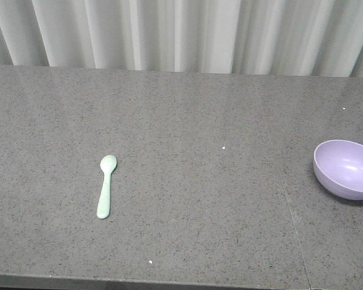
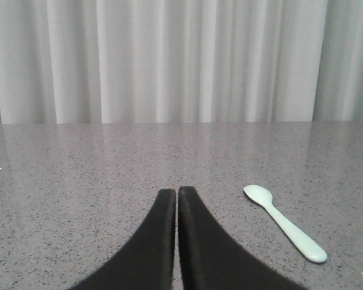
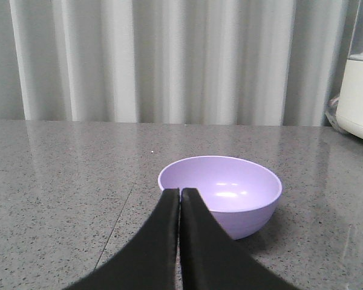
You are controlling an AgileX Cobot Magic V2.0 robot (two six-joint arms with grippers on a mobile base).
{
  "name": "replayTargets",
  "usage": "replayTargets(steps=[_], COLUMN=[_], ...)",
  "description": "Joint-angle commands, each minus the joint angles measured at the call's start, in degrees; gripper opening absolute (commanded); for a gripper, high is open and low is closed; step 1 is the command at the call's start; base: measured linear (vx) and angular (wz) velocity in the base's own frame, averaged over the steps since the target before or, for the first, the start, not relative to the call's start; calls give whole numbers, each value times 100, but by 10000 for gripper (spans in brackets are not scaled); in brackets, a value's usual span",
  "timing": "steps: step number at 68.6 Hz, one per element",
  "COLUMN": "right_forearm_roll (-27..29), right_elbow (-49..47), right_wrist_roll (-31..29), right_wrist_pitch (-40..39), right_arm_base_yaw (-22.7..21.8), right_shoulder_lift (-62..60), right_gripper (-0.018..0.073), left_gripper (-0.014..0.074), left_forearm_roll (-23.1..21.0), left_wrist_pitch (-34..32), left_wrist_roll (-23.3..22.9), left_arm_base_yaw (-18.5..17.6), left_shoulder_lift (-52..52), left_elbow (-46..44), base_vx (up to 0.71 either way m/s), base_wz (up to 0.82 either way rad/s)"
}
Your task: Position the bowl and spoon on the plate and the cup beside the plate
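Exterior front-facing, spoon (image 1: 106, 185) and bowl (image 1: 346, 169) well apart

The left gripper (image 2: 176, 192) points level and forward; its two black fingers (image 2: 160, 235) curve inward and meet at the tips, a thin seam between them, clamping nothing; the right gripper (image 3: 179, 192) is posed alike, black fingers (image 3: 202, 241) pressed together, also empty.

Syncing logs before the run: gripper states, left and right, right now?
Left gripper: closed, holding nothing; the spoon lies off to its side.
Right gripper: closed, holding nothing; the bowl sits ahead of it.
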Motion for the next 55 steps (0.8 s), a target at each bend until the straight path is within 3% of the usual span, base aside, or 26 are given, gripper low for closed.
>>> replayTargets(steps=[1, 14, 24, 42, 55], right_forearm_roll=[-67, -55, -82, -147, -348], right_elbow=[39, -161, -926, -2876, -4677], right_wrist_roll=[-4, 44, 40, 40, 44], right_wrist_pitch=[-511, -380, 300, 1785, 3549], right_arm_base_yaw=[4, 4, 4, 4, 4], right_shoulder_lift=[-40, -40, 148, 1358, 2585], right_gripper=[-6, -6, -6, -6, -6], left_gripper=[-6, -6, -6, -6, -6], left_forearm_roll=[-29, -29, -50, -179, -179], left_wrist_pitch=[-435, -388, 319, 1902, 3459], left_wrist_roll=[-27, -32, -43, -38, -18], left_arm_base_yaw=[-32, -32, -32, -32, -32], left_shoulder_lift=[-75, -75, 95, 2027, 3722], left_elbow=[-98, -279, -955, -3249, -5338], base_vx=[0, 0, 0, 0, 0], base_wz=[0, 0, 0, 0, 0])
